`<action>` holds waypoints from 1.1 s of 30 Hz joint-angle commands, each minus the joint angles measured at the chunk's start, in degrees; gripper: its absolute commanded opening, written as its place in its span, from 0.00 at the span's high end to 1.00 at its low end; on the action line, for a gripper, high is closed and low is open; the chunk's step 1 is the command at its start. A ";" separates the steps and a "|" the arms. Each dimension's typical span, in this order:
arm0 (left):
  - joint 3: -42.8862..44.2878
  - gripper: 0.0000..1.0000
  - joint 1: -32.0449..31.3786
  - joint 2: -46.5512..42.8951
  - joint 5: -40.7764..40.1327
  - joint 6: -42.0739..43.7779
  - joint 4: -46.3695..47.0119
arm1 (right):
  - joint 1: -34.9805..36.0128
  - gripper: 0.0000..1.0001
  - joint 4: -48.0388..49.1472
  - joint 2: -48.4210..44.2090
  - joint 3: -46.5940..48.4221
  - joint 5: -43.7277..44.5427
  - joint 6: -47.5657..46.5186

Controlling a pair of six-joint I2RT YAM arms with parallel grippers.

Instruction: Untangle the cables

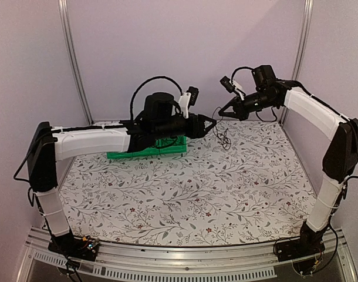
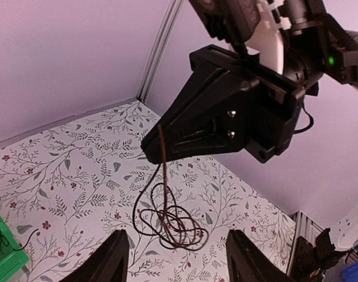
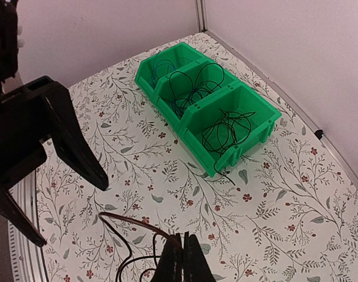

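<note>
since both arms meet over the far middle of the bench [image 1: 196,200], the whole near half of that floral-print sheet is open room. right claw [image 2: 152,147] is pressed together, pinching a thin dark brownish cable [image 2: 170,226] that hangs into a loose loopy coil; can't tell if it touches the bench. left claw [image 3: 67,211] is spread wide just beside it, holding nothing. only the right wrist view shows the green plastic bin [image 3: 223,157] properly: three compartments, black cables [image 3: 226,126] coiled inside. up top the left arm mostly hides it.
</note>
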 commanded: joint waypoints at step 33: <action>-5.55 0.90 0.76 19.44 -6.12 -8.24 21.92 | -2.33 1.00 -4.08 -7.80 26.57 -13.72 12.22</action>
